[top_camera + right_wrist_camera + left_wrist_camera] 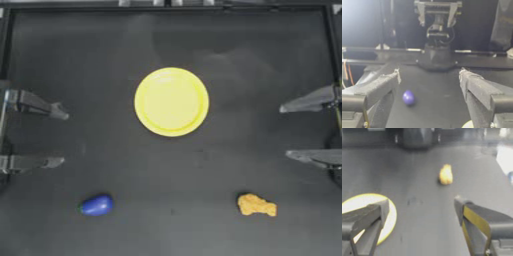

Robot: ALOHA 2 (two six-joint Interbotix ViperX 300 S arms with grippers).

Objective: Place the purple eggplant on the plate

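The purple eggplant lies on the table at the front left, small and glossy blue-purple; the right wrist view shows the eggplant far off between that arm's jaws. The round yellow plate sits flat mid-table with nothing on it. Part of the plate shows behind a jaw in the left wrist view. My left gripper is drawn back at the left edge, open, well behind the eggplant. My right gripper is drawn back at the right edge, open. Neither holds anything.
A lumpy orange-yellow nugget rests at the front right, and the nugget also shows across the table in the left wrist view. The left arm's base stands at the left table edge.
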